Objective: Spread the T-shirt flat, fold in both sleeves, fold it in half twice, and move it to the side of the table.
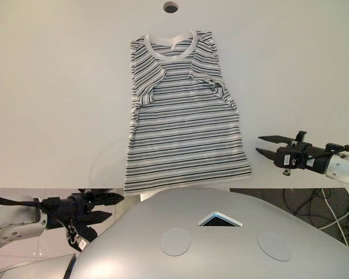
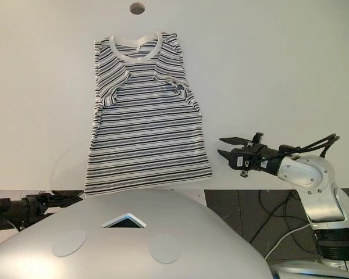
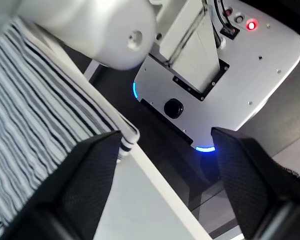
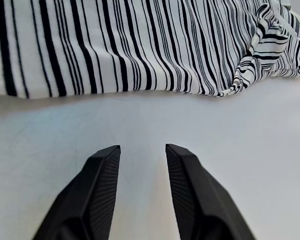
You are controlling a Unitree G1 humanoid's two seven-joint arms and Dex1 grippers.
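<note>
A black-and-white striped T-shirt (image 1: 186,128) lies on the white table (image 1: 58,116), collar at the far side, hem at the front edge. Both sleeves lie folded in over the chest, with wrinkles at the right one (image 4: 270,45). My right gripper (image 1: 258,145) hovers low over the table just right of the shirt's lower side, open and empty, pointing at the shirt edge (image 4: 115,45). My left gripper (image 1: 116,206) sits just off the table's front edge, left of the hem corner, open with nothing in it; its wrist view shows the hem (image 3: 35,125) from above.
A small round dark hole (image 1: 170,7) sits in the table beyond the collar. Wide bare table surface lies on both sides of the shirt. Cables (image 1: 314,203) lie on the dark floor under the right front edge.
</note>
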